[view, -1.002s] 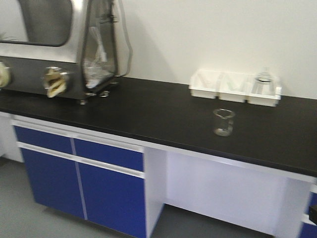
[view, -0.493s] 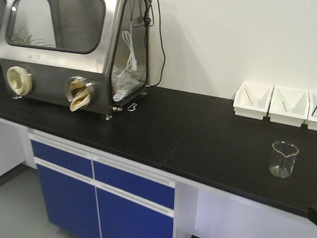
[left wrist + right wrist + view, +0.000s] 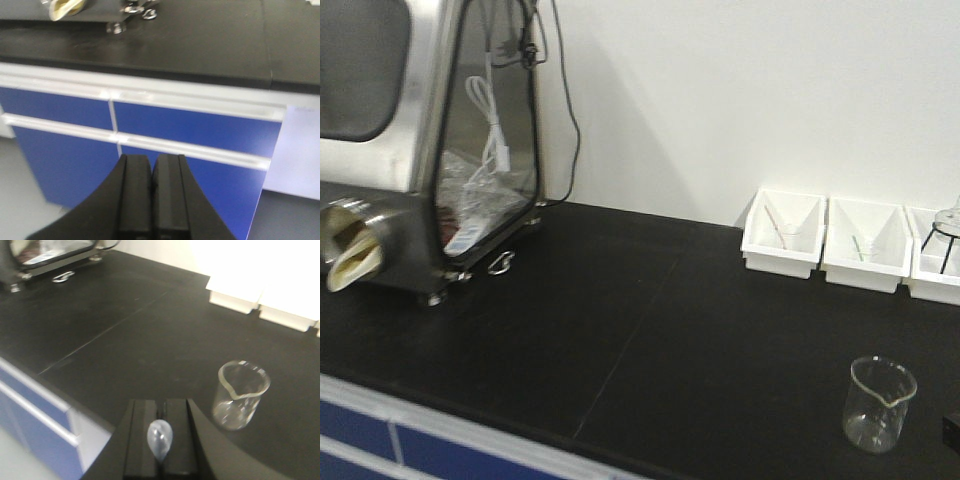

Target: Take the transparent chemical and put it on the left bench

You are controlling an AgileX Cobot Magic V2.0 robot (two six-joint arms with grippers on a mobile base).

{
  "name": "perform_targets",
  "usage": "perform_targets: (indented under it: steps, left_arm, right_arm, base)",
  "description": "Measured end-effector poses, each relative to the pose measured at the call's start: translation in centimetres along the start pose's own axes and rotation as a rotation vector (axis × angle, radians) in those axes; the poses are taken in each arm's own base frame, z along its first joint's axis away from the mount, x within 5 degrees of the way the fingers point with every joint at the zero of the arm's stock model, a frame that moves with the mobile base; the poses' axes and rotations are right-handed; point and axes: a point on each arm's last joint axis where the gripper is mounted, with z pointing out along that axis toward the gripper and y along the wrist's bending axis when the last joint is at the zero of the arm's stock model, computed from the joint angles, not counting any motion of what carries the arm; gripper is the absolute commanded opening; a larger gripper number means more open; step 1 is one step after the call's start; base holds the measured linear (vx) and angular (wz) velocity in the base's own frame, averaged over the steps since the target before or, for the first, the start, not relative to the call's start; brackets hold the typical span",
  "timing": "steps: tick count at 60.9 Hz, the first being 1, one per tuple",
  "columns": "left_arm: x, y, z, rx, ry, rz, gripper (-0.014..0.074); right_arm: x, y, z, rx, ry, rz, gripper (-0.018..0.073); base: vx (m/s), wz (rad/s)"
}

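Half a second on, the front view has pushed in closer: the glove box [image 3: 420, 150] now crowds the left edge, all three white bins [image 3: 865, 268] are showing, and the glass beaker [image 3: 880, 403] sits lower in frame.

The right end effector [image 3: 161, 407] has its fingers pinched narrow on the transparent chemical [image 3: 159, 436]. Only the soft clear bulb pokes out between them, the rest is hidden. It hangs over the front part of the black worktop [image 3: 620, 330], with the beaker just ahead and to the right, standing upright between it and the bins at the wall.

One bin holds a red-tinted pipette [image 3: 778, 225] and the next a green one [image 3: 861, 246]. I can't make out what's in the third.

The left end effector [image 3: 152, 160] is shut tight on nothing, out in front of the blue drawers [image 3: 195, 130] below the worktop edge.
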Motion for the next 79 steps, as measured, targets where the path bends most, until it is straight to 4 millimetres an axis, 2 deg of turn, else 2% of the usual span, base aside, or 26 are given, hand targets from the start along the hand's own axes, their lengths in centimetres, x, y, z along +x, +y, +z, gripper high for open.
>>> perform_targets:
  steps: [44,79]
  left_arm:
    - [0.00,0.00,0.00,0.000,0.000,0.000,-0.0003]
    - [0.00,0.00,0.00,0.000,0.000,0.000,-0.0003]
  right_arm:
    - [0.00,0.00,0.00,0.000,0.000,0.000,0.0000]
    - [0.00,0.00,0.00,0.000,0.000,0.000,0.0000]
  base:
    - [0.29,-0.37]
    - [0.10,-0.26]
